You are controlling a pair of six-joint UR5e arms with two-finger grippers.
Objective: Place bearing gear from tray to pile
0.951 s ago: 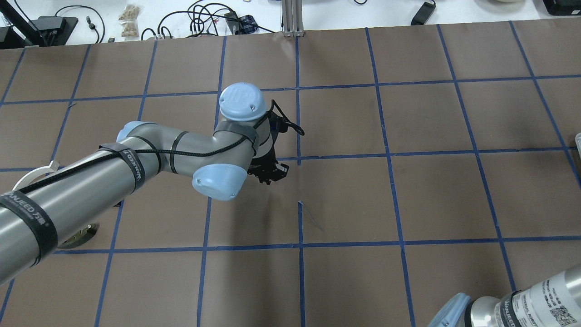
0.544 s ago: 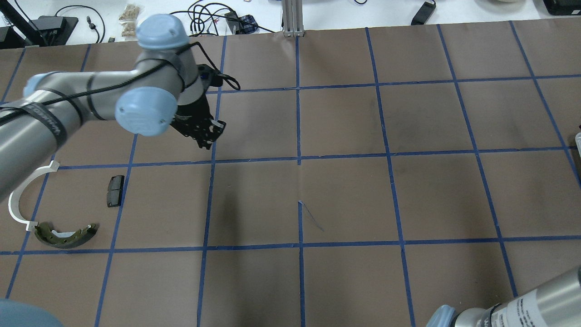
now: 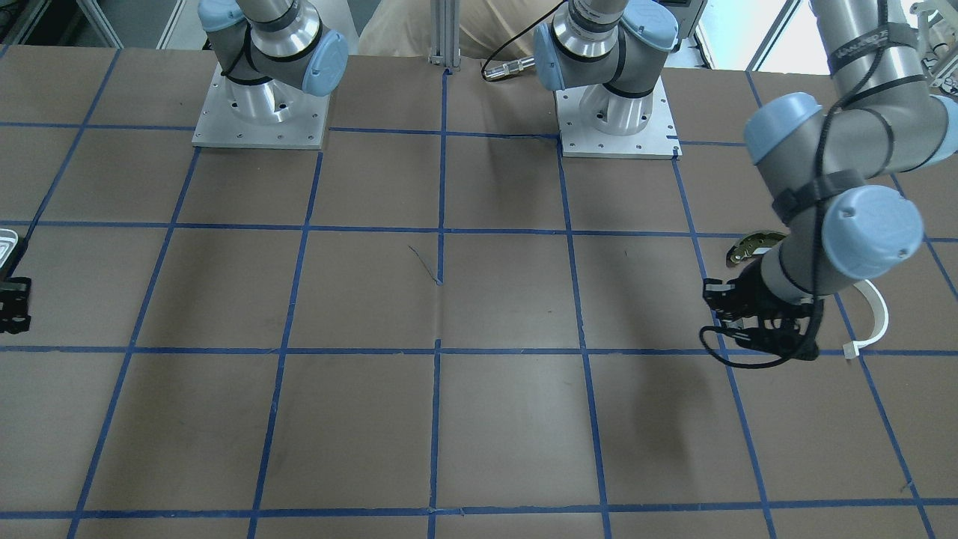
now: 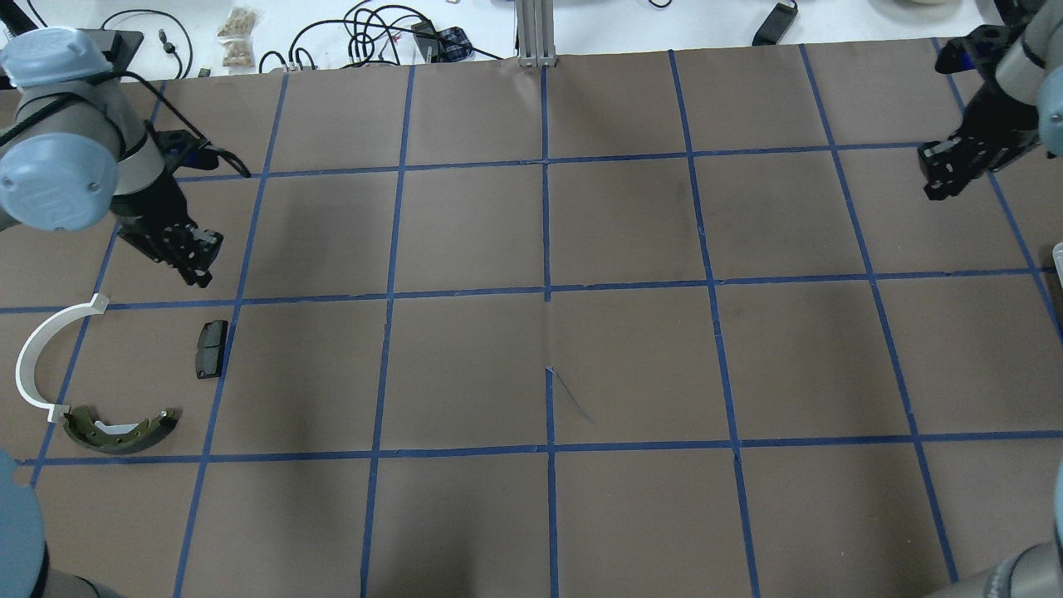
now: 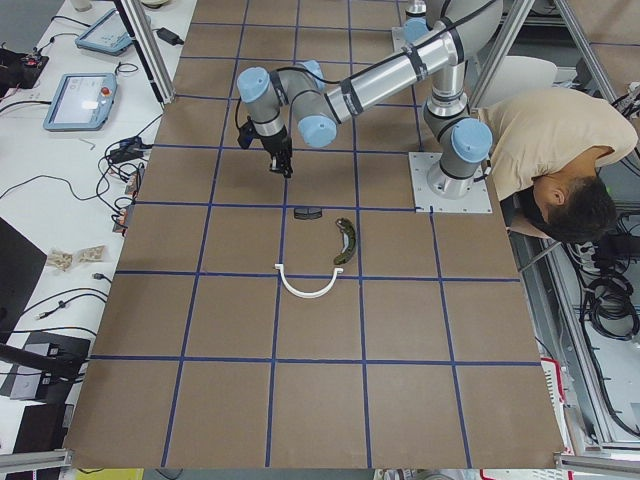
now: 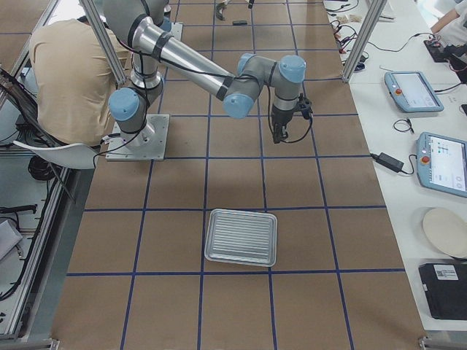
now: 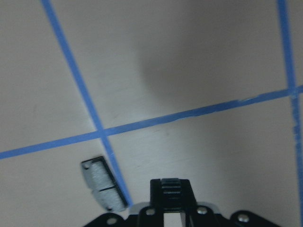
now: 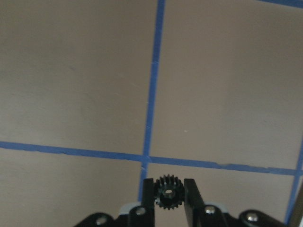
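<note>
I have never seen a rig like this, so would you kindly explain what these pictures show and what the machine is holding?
These are two robot arms at a brown table marked with blue tape squares, each ending in a two-finger gripper. Four pictures come from fixed cameras: one overhead, one across the table, one at each end. Two come from cameras on the wrists. The right gripper pinches a small black gear above the table. The left gripper most likely holds a small dark part. Near it lie three loose parts: a white half-ring, a dark pad and an olive curved shoe. A ribbed silver tray sits toward the table's other end, and a person is beside the rig.
</note>
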